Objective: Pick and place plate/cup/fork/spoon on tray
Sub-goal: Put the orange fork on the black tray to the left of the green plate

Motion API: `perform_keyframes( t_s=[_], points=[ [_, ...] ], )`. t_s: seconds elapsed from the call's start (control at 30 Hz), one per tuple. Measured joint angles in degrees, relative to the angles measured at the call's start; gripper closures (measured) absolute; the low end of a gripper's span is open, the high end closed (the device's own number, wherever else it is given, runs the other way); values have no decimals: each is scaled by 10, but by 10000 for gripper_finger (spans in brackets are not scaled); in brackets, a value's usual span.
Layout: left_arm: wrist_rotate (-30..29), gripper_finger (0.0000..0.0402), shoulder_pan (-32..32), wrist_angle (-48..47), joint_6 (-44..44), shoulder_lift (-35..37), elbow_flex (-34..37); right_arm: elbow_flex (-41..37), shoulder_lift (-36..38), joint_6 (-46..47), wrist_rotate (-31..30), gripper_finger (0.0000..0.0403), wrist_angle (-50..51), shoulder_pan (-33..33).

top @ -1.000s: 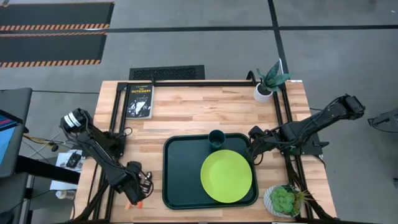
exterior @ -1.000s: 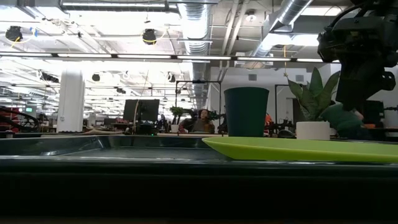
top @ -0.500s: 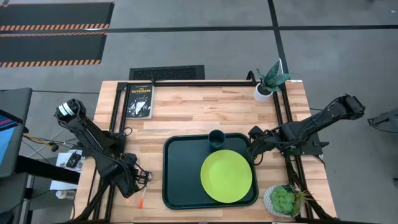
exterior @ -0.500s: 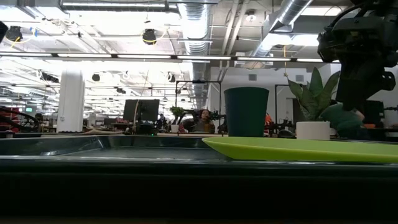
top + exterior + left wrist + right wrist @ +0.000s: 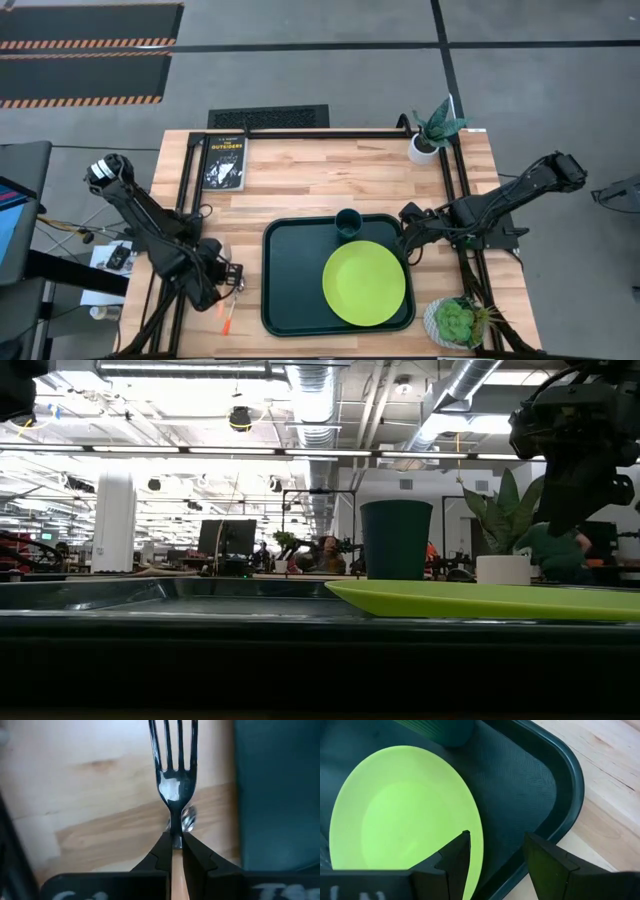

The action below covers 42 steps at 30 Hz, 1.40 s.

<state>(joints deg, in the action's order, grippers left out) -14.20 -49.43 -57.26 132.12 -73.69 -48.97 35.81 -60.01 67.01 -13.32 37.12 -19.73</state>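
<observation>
The dark green tray (image 5: 290, 290) lies at the table's near middle. On it rest the lime-green plate (image 5: 364, 283) and, by the far rim, the teal cup (image 5: 348, 223). The low view shows the cup (image 5: 396, 540) standing upright behind the plate (image 5: 480, 600). Left of the tray, my left gripper (image 5: 228, 281) is shut on the fork (image 5: 173, 780). The spoon (image 5: 228, 318) lies on the wood just nearer, its red-orange handle showing. My right gripper (image 5: 408, 245) hovers open over the tray's right rim (image 5: 570, 780), with the plate (image 5: 405, 815) below its fingers. My left gripper pinches the fork between its two fingers where the silver neck meets the pale orange handle (image 5: 176, 845). The fingers slant steeply down from above and close across the fork. The tines (image 5: 172, 740) stick out past the fingertips, and the fork hangs clear of the wood.
A black book (image 5: 224, 160) lies at the far left of the table. A white pot with a spiky plant (image 5: 425, 145) stands at the far right, and a succulent pot (image 5: 455, 322) at the near right corner. Bare wood stretches between the book and the tray.
My left gripper has risen and drawn away from the table's near edge, a little toward the tray, tipping and rolling as it went. The fork has come up with it, clear of the wood. The spoon has stayed on the table.
</observation>
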Motion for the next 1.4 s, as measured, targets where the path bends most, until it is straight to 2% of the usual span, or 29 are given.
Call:
perform_keyframes(
  t_s=[0.5, 0.9, 1.17, 1.23, 1.4],
  points=[
    [-67, 397, 105, 65, -133, 0, 0, 0, 0, 0, 0, 198, -1, 0],
    [-77, 392, 217, 204, -263, -1, 0, 0, 0, 24, 0, 198, -1, 0],
    [-74, 390, 248, 274, -275, -18, -1, 0, 0, 26, 16, 198, -4, 0],
    [-74, 389, 248, 312, -270, -35, -2, 0, 0, 26, 29, 198, -3, 0],
    [-38, 389, 248, 320, -264, -91, -26, 0, 0, 22, 32, 198, 2, -2]
  ],
)
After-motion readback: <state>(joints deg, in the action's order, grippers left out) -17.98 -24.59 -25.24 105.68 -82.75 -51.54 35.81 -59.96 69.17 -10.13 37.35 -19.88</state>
